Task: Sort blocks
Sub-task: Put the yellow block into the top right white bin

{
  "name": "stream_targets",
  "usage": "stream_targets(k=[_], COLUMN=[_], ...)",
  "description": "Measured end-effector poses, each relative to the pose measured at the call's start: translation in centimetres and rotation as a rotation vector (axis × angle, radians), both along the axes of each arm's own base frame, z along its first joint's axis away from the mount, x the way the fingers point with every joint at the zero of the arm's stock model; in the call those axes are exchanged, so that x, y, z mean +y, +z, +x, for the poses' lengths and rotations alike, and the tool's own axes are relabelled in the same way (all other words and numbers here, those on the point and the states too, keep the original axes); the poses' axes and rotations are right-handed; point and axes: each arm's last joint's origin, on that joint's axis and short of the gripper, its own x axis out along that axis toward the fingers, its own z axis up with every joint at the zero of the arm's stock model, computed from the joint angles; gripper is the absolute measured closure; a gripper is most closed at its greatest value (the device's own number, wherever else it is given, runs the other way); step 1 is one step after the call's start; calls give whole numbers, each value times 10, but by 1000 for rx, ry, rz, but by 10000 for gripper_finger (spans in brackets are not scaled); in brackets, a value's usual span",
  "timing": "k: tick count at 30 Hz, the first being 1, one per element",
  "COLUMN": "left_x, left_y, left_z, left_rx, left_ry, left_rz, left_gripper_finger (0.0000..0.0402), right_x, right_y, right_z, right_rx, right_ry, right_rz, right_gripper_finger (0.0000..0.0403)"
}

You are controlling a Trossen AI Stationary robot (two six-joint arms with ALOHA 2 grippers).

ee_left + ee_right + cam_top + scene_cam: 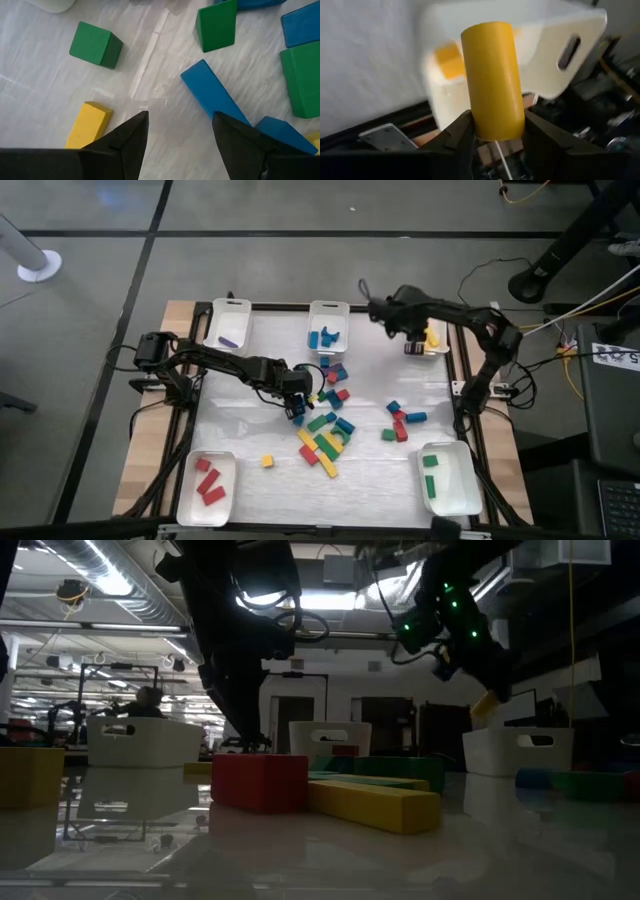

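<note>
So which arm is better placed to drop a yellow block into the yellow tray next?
The right. Its claw is shut on a yellow block near the yellow tray; the left claw hangs open over the central pile.

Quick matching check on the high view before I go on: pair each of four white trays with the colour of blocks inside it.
Trays:
1. far-left tray
2. far-middle tray
3. near-left tray
4. near-right tray

Colours:
A. green
B. red
C. purple
D. blue

Pairs: 1-C, 2-D, 3-B, 4-A
</note>
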Motion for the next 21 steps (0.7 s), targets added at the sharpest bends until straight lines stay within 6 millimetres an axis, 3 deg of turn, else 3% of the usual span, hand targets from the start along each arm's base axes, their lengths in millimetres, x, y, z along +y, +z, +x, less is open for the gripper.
stream_targets(k=[8,14,21], left_x=[-1,-4,-7], left_y=[0,0,0], left_z=[0,0,0], left_rx=[-3,-2,-3], left_ry=[14,5,2], left_rz=[-6,-6,-8], left_gripper_finger=[192,192,192], right_x=[-40,-54,-61], right_y=[0,-2,-4], right_z=[-35,-50,-51], right_rx=[-23,-97,-197], right_ry=[-224,-373,-425], right_rz=[-2,40,65], right_gripper_finger=[255,255,254])
